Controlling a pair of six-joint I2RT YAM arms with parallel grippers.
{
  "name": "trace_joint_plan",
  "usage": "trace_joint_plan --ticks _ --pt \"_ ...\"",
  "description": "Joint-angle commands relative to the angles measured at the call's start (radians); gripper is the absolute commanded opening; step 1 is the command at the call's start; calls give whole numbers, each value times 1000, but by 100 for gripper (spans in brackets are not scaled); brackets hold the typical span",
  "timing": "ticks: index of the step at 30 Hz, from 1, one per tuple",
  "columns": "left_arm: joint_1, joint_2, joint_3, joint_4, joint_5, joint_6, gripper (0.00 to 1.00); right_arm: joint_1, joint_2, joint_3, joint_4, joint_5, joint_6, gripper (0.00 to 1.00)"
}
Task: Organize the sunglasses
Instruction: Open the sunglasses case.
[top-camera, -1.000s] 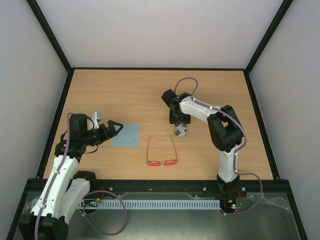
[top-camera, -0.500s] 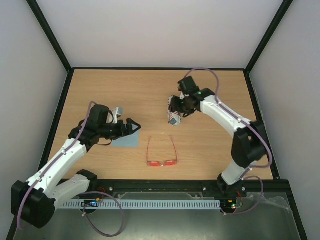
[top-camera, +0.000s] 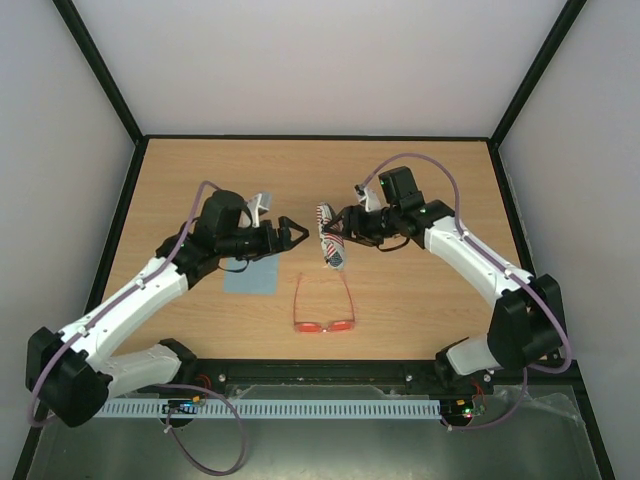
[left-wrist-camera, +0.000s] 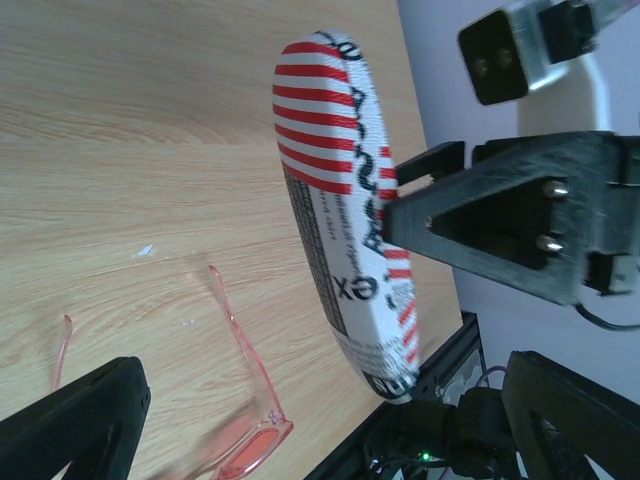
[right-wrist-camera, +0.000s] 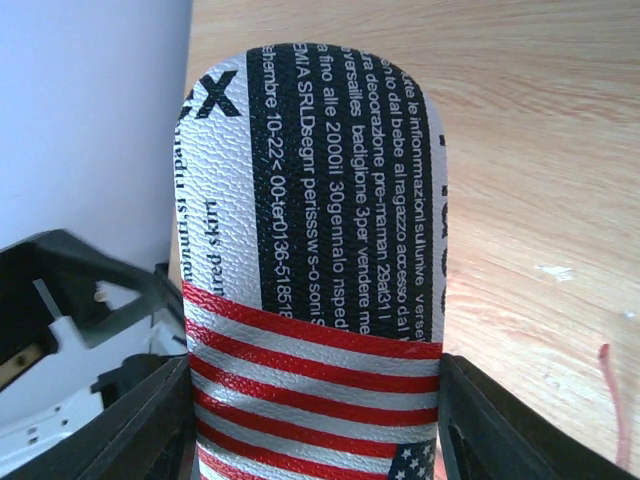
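Handover looks like the step in hand. From the top camera, the right gripper (top-camera: 343, 232) pinches the oblong flag-patterned glasses case (top-camera: 334, 256) and holds it off the light wooden table (top-camera: 430, 180). The left gripper (top-camera: 293, 232) is spread wide and faces the case from just beside it. The small red-orange sunglasses with tinted lenses (top-camera: 323, 306) lie flat on the table, near and below both grippers, temples unfolded. A light-blue square cloth (top-camera: 252, 278) sits under the left arm. In the left wrist camera the case stands ahead, between the open fingers (left-wrist-camera: 80, 425), with the right gripper clamped on its far side. The sunglasses lie beneath, apart from it. To do this well, the left gripper probably should advance straight, centre the case between its jaws, and take a part clear of the right fingers. In the right wrist camera the case fills the gap between the right fingers (right-wrist-camera: 130, 430), seated squarely. The right hold should probably stay firm until the left has closed, or the case may fall onto the glasses.
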Motion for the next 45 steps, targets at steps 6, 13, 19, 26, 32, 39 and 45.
trace_joint_plan --ticks 6,13,19,26,32,39,45 --pt "-88 99 28 44 -127 -41 100 2 -97 -7 -8 -124 -10 35" --pt "-129 106 18 126 -158 -99 99 3 -141 -67 21 -123 9 34" --pt "-162 99 17 165 -166 -131 100 6 -159 -91 36 -125 20 32" --pt "-195 140 19 167 -182 -135 99 10 -183 -97 67 -149 47 30" --pt "-209 134 9 158 -213 -141 99 10 -202 -100 109 -162 104 27" --pt "-213 112 -6 154 -227 -149 99 10 -202 -91 120 -141 123 25" --pt "-218 102 -6 139 -238 -145 100 10 -192 -88 114 -115 120 23"
